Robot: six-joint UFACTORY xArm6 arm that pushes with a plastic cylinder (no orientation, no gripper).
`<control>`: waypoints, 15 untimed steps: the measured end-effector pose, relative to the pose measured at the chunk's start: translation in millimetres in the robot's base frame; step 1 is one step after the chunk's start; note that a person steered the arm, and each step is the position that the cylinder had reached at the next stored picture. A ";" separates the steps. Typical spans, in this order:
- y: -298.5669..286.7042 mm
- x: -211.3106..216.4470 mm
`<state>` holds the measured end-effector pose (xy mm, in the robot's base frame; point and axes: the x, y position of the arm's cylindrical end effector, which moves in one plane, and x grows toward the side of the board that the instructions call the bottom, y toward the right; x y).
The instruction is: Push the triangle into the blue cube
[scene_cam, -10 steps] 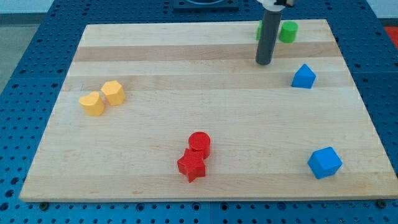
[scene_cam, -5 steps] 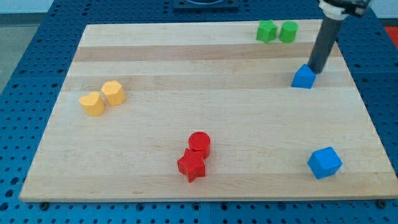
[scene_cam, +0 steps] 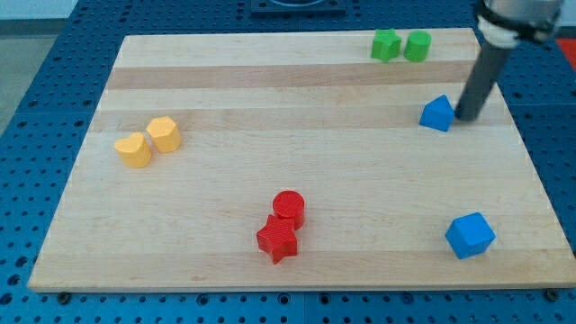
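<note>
The blue triangle lies on the wooden board near the view's right edge. The blue cube sits at the view's lower right, well below the triangle. My tip rests on the board just right of the triangle, close to or touching its right side. The dark rod rises from it toward the view's top right.
Two green blocks sit side by side at the view's top right. Two yellow blocks lie at the view's left. A red cylinder and a red star block sit together at the lower middle.
My tip has moved from the top middle, near the green blocks, rightward and down to the triangle's right side. The triangle has shifted slightly left and down.
</note>
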<state>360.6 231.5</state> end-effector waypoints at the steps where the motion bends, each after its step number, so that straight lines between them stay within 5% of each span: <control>1: -1.7 -65.7; 6: -20.7 -40.1; 12: -60.2 106.7; 15: -91.9 46.9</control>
<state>407.5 139.6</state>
